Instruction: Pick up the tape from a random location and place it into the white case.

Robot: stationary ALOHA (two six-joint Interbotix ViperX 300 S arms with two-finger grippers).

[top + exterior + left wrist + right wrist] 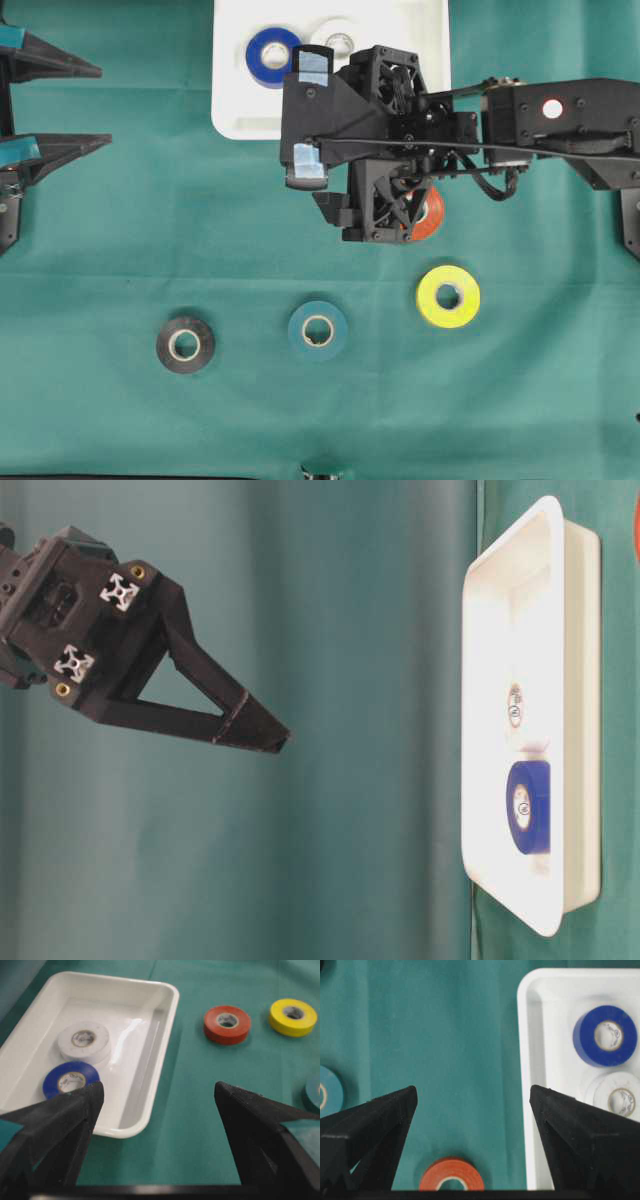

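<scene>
The right pincer (472, 1097) hangs spread and empty; the orange tape (451, 1175) lies at its six o'clock, the white case (530, 1060) at three o'clock.

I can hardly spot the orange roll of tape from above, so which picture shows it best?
The left wrist view: there the orange tape lies whole and unobstructed on the green cloth, beside the white case. Overhead, the right arm covers most of it. The right wrist view cuts it off at the bottom edge. The table-level view shows only a sliver at its right edge.
</scene>
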